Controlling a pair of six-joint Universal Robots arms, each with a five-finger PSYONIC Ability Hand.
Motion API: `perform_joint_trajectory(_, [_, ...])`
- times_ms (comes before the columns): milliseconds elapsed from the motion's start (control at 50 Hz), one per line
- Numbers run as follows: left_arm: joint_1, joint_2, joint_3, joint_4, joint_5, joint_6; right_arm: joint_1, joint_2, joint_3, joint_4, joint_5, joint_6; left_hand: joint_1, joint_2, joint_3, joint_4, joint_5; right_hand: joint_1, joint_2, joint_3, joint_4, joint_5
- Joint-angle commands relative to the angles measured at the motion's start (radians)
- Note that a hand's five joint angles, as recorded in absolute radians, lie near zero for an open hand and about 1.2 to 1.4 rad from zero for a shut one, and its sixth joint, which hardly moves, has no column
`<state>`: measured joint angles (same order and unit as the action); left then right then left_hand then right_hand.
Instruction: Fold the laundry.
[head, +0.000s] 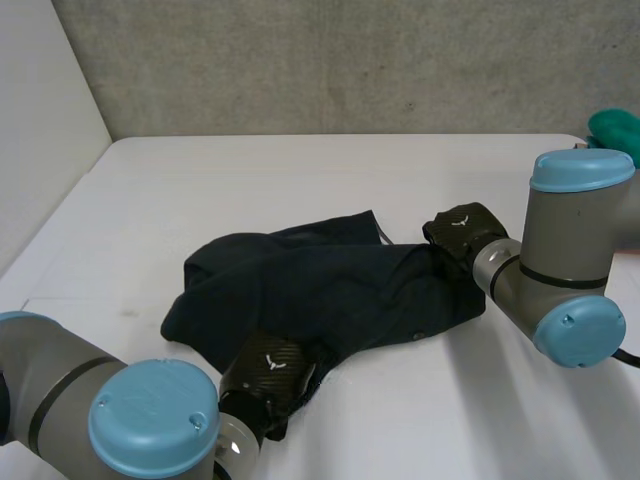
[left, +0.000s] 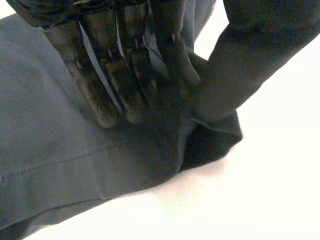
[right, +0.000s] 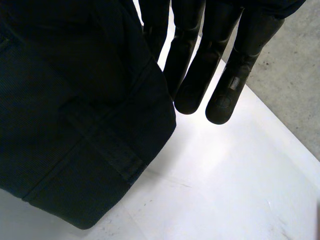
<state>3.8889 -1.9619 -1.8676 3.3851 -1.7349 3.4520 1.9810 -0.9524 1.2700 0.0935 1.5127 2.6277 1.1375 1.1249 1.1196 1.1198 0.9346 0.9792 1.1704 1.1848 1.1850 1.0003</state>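
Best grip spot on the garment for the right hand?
I'd take the hemmed corner of the garment, beside the right hand, coming in over the table on its right. That stitched edge lies free, while the middle is bunched.

Found a white table (head: 300, 170), smooth and brightly lit, faintly scuffed near the front edge. Backed by a rough grey concrete wall (head: 350, 60). Closed in on the left by a plain pale wall (head: 40, 120), joined to the concrete at a corner.
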Motion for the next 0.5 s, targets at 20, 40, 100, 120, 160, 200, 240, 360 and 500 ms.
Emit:
perform_joint_trajectory(20, [0.004,-0.003,0.007,0.019,-0.003,0.004,-0.004,-0.017,0.002,0.008,0.001,0.000,0.259,0.271,0.277,0.276,0.287,0.417,0.226,0.211,0.211,0.221])
perform_joint_trajectory(40, [0.007,0.003,0.010,0.019,-0.005,0.006,-0.005,-0.020,0.002,0.011,0.001,-0.001,0.259,0.271,0.277,0.276,0.287,0.417,0.226,0.211,0.211,0.221])
perform_joint_trajectory(100, [0.020,0.070,0.018,0.000,-0.009,0.010,-0.010,-0.057,0.005,0.035,0.000,-0.029,0.259,0.271,0.277,0.276,0.287,0.417,0.226,0.211,0.211,0.221])
perform_joint_trajectory(120, [0.029,0.110,0.018,-0.007,-0.009,0.010,-0.011,-0.074,0.009,0.049,0.000,-0.044,0.259,0.271,0.277,0.276,0.287,0.417,0.226,0.211,0.211,0.221])
perform_joint_trajectory(160, [0.082,0.231,0.018,-0.039,-0.003,0.010,-0.013,-0.133,0.025,0.106,0.000,-0.112,0.259,0.271,0.277,0.276,0.287,0.417,0.226,0.211,0.211,0.221])
perform_joint_trajectory(200, [0.157,0.342,0.027,-0.078,0.009,0.012,-0.025,-0.201,0.038,0.187,0.000,-0.199,0.259,0.271,0.277,0.276,0.287,0.417,0.226,0.211,0.211,0.221])
perform_joint_trajectory(240, [0.214,0.428,0.047,-0.113,0.038,0.010,-0.034,-0.265,0.046,0.273,0.004,-0.287,0.259,0.271,0.277,0.276,0.287,0.417,0.226,0.211,0.211,0.221])
perform_joint_trajectory(360, [0.320,0.538,0.097,-0.200,0.172,0.007,-0.039,-0.448,0.058,0.436,-0.003,-0.400,0.259,0.271,0.277,0.276,0.287,0.417,0.226,0.211,0.211,0.221])
perform_joint_trajectory(500, [0.388,0.479,0.113,-0.219,0.201,0.012,-0.031,-0.519,0.112,0.451,-0.031,-0.402,0.259,0.271,0.277,0.276,0.287,0.417,0.226,0.211,0.211,0.221])
